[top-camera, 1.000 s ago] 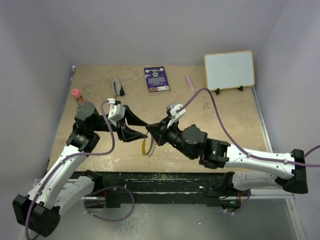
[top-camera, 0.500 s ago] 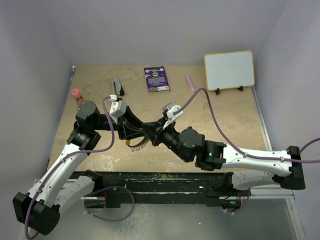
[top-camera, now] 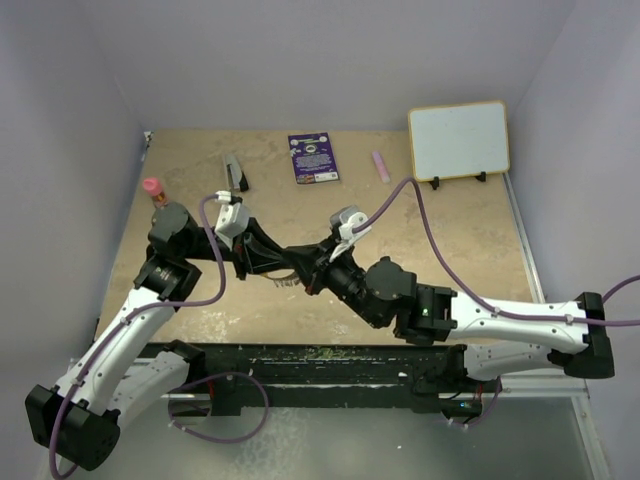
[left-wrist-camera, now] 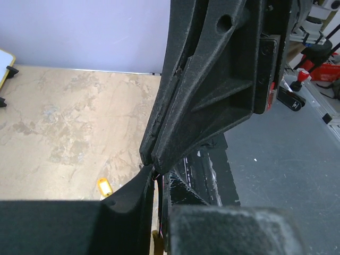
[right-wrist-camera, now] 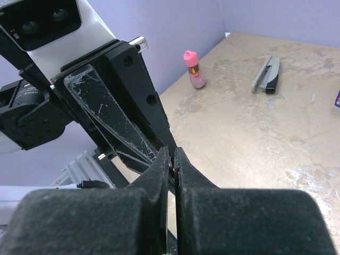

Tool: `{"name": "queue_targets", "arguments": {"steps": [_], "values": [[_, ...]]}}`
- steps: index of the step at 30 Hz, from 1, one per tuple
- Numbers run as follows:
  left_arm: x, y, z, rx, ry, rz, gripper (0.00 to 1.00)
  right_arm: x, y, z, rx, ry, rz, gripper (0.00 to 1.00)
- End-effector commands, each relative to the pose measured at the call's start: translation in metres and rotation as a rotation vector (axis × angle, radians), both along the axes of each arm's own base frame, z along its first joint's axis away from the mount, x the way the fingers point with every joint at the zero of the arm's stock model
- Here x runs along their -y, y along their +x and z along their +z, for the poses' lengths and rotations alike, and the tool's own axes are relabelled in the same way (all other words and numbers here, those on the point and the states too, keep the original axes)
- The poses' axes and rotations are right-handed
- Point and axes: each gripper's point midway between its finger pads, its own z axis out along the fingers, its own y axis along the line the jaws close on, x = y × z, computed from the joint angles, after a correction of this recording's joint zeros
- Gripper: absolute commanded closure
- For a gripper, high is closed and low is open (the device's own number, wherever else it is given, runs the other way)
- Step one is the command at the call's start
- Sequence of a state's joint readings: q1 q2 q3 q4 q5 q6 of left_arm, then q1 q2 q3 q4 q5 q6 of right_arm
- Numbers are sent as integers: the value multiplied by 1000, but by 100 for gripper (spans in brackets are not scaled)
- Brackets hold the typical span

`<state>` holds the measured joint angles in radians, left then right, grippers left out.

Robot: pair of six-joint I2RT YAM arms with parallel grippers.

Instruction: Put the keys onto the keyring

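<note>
Top external: arms bent inward, left end effector (top-camera: 292, 257) and right end effector (top-camera: 308, 266) closed, tip-to-tip.

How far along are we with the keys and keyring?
Nothing visibly finished. In hand: left gripper and right gripper meet tip to tip, both shut, keyring right by their tips. Remaining: threading; one yellow-headed key shows beneath, attachment hidden.
</note>
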<state>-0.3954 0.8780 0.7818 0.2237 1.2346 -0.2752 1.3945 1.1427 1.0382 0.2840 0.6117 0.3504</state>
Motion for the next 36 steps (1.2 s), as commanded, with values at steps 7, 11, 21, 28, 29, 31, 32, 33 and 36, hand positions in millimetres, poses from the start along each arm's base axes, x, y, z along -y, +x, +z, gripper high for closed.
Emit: {"name": "queue_targets", "arguments": {"steps": [7,11,21,28,29,31,32,33,36], "values": [[-2,-10,31,137,-45,-34,96,21,2,16,-3,122,-45,100],[-2,-8,29,171,-34,-22,96,29,1,10,-20,121,-55,100],[-3,-4,35,254,-1,-20,96,43,-5,-13,-73,72,-42,100],[-3,-4,31,239,2,-23,96,38,-8,-21,-82,48,-18,100],[-3,-3,29,242,6,-22,96,39,-8,-21,-82,47,-18,100],[-4,-2,24,263,23,-14,96,48,-8,-22,-93,46,-32,97],[-5,-1,20,277,35,-7,96,53,-8,-24,-101,39,-41,91],[-6,2,16,311,53,8,96,60,-9,-30,-116,24,-47,84],[-14,16,-8,412,152,82,96,87,-2,-50,-179,-10,-149,59]]}}
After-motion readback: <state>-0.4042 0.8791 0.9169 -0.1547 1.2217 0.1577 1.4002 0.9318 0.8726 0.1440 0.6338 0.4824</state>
